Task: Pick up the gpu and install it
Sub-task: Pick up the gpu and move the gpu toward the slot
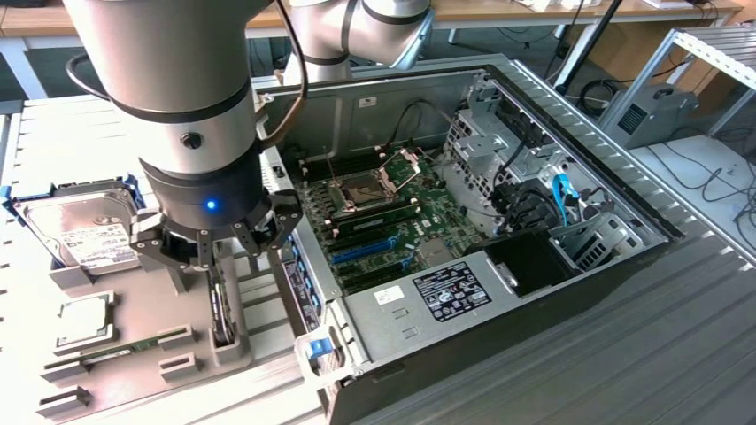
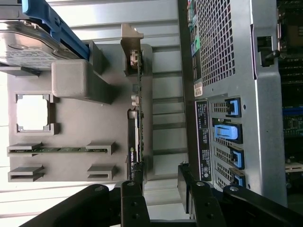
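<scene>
The gpu (image 1: 221, 312) stands on edge in a slot of the grey holder (image 1: 142, 376), to the exterior view's left of the open computer case (image 1: 614, 199). In the wrist view the gpu (image 2: 135, 120) shows edge-on, a thin green board with its silver bracket (image 2: 131, 45) at the far end. My gripper (image 1: 219, 257) hangs open just above the card. Its left black finger is over the near end of the card and the right one is off to the right, by the case, with nothing between them, and my gripper (image 2: 158, 187) touches nothing.
On the holder (image 2: 94, 135) also rest a hard drive (image 1: 83, 226) in a blue frame, a processor chip (image 2: 32, 112) and a memory stick (image 2: 57, 150). The motherboard (image 1: 384, 217) with blue slots (image 1: 360, 250) lies inside the case. The case's rear wall (image 2: 222, 71) stands close beside the card.
</scene>
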Tool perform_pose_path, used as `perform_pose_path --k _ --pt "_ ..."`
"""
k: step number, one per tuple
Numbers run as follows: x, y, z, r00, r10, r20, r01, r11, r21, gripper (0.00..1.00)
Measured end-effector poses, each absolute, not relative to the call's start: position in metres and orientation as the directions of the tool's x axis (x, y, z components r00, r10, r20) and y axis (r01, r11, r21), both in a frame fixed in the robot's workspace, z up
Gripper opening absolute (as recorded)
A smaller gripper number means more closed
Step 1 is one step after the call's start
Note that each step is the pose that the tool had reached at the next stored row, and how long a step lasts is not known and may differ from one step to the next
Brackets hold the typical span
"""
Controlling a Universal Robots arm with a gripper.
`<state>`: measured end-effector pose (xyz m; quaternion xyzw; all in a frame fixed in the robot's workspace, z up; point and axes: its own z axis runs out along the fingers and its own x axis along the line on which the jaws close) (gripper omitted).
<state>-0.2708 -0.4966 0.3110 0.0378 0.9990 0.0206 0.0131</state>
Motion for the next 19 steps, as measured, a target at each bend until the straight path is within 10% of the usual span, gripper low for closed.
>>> perform_pose_path --k 19 --pt "-0.2708 -0.4966 0.3064 -0.997 0.076 -0.025 0.075 0.996 0.042 0.42"
